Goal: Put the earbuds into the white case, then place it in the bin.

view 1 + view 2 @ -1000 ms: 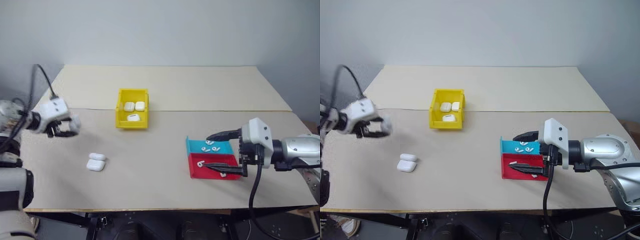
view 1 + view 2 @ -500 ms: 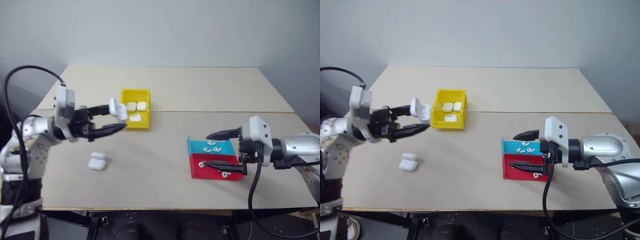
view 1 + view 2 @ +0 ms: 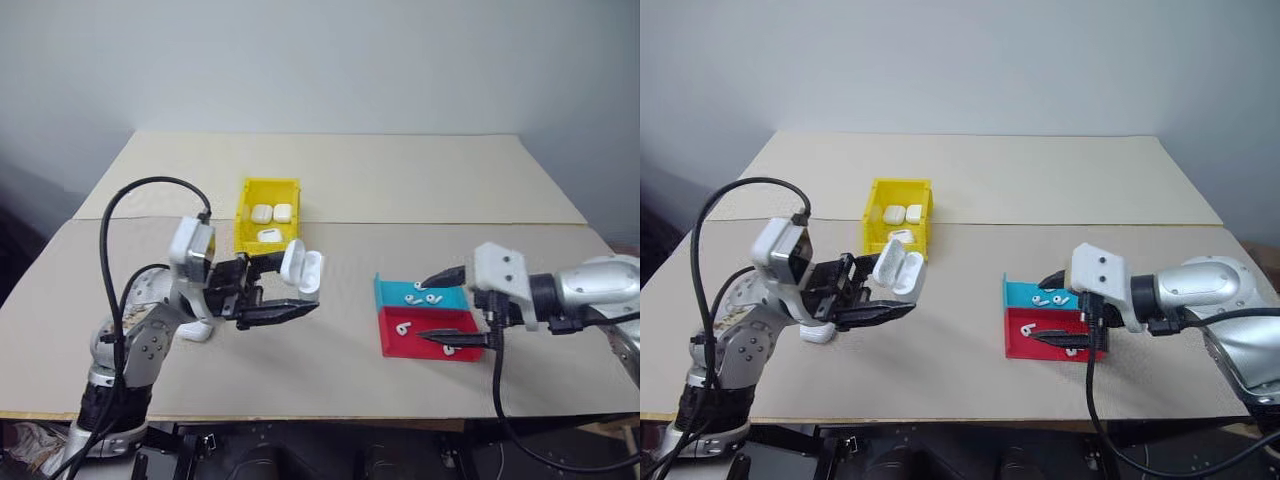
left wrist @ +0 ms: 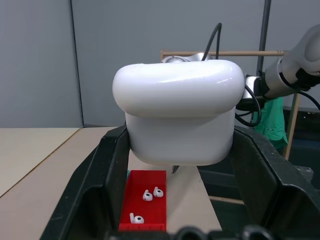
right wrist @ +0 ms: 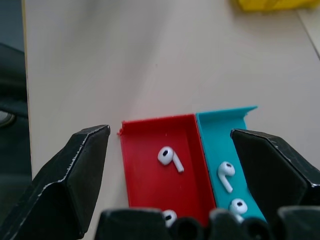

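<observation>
1. The right gripper (image 3: 1060,312) hangs with its jaws spread wide over the red tray (image 5: 150,165), pointing down and inward; one of the earbuds (image 5: 169,157) lies directly between and just beyond its fingertips, with its stem running roughly along the tray's length.
2. Just beside that, on the far side of the same gripper, the teal tray (image 5: 222,125) holds more earbuds, so the right arm is clearly the nearer one for a pick.
3. Off to the right gripper's inner side, well apart, the left gripper (image 3: 290,290) is clamped on the white case (image 3: 300,268), held above the table; its lid appears flipped open, though the opening itself cannot be made out.
4. Farther back, behind the left gripper, stands the bin (image 3: 247,235), with closed cases inside.
</observation>
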`<action>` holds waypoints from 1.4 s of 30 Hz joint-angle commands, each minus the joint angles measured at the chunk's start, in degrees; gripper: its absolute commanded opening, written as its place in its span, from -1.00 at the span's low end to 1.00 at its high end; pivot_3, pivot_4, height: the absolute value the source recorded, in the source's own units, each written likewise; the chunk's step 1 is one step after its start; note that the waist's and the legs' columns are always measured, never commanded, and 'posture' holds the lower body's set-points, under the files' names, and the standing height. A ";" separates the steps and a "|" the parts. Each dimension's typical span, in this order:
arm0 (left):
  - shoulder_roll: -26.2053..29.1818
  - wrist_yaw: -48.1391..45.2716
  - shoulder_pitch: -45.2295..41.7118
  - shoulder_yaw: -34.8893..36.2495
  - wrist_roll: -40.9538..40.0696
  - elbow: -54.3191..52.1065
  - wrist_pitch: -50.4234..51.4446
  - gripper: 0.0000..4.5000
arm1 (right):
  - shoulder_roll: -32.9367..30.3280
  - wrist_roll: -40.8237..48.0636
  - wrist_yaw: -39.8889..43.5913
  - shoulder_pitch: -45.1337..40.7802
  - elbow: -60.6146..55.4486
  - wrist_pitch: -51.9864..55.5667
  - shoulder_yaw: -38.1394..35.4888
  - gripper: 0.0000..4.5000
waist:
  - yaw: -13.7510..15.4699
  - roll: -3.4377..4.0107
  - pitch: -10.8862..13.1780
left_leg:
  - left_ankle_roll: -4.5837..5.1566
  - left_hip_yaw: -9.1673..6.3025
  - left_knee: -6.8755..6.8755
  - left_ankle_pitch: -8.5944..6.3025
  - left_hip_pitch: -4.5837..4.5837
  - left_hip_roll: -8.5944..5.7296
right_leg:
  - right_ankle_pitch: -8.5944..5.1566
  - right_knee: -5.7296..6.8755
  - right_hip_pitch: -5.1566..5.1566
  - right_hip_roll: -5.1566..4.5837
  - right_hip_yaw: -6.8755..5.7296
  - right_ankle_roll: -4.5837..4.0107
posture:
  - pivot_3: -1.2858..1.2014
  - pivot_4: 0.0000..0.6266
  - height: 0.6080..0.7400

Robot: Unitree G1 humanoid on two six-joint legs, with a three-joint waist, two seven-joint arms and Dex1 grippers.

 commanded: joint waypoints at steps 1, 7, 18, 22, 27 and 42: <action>-0.80 -0.22 -1.10 -0.82 0.75 -1.42 -2.23 0.23 | -1.01 -4.07 1.38 -3.06 -1.46 -0.09 4.65 0.75 | -0.03 0.00 0.00 | 0.00 0.00 0.00 0.00 0.00 0.00 | 0.00 0.00 0.00 0.00 0.00 0.00 | 0.03 -0.52 1.00; -1.69 0.58 -1.01 -2.01 2.14 -1.68 -3.42 0.23 | 1.99 -16.55 3.11 -7.86 4.29 -8.93 15.73 -0.12 | 0.01 0.00 0.00 | 0.01 0.00 0.02 0.00 -0.02 0.00 | 0.00 -0.02 -0.02 0.00 0.00 0.01 | 0.03 -0.52 1.00; -1.50 3.72 1.29 -1.65 2.93 -4.43 -4.16 0.23 | 8.93 -29.31 15.00 -18.78 20.67 -30.82 25.81 -0.12 | -0.09 0.01 0.00 | -0.05 0.03 0.03 0.03 -0.03 0.01 | 0.00 -0.02 -0.04 0.01 0.00 0.00 | 0.03 -0.52 1.00; -1.08 5.23 3.39 -1.10 3.08 -6.45 -4.19 0.23 | 11.77 -32.69 16.40 -21.22 26.05 -36.72 27.17 -0.12 | -0.07 0.01 0.00 | -0.13 0.06 0.04 0.07 -0.05 0.01 | 0.00 -0.06 -0.04 0.00 0.00 0.00 | 0.03 -0.52 1.00; -0.43 7.24 5.22 -0.36 2.76 -8.75 -3.93 0.23 | 14.75 -35.38 17.88 -23.70 31.36 -42.61 27.91 -0.12 | 0.02 0.02 -0.01 | -0.13 0.05 0.04 0.07 -0.04 0.02 | 0.00 -0.03 -0.04 0.01 -0.02 0.00 | 0.03 -0.52 1.00; 1.30 8.54 10.60 1.30 2.47 -11.66 -4.96 0.23 | 18.05 -38.71 19.72 -24.07 36.73 -49.05 28.63 -0.12 | -0.05 0.04 -0.02 | -0.12 0.06 0.03 0.07 0.02 0.03 | 0.00 -0.03 0.01 0.01 -0.02 -0.01 | 0.03 -0.52 1.00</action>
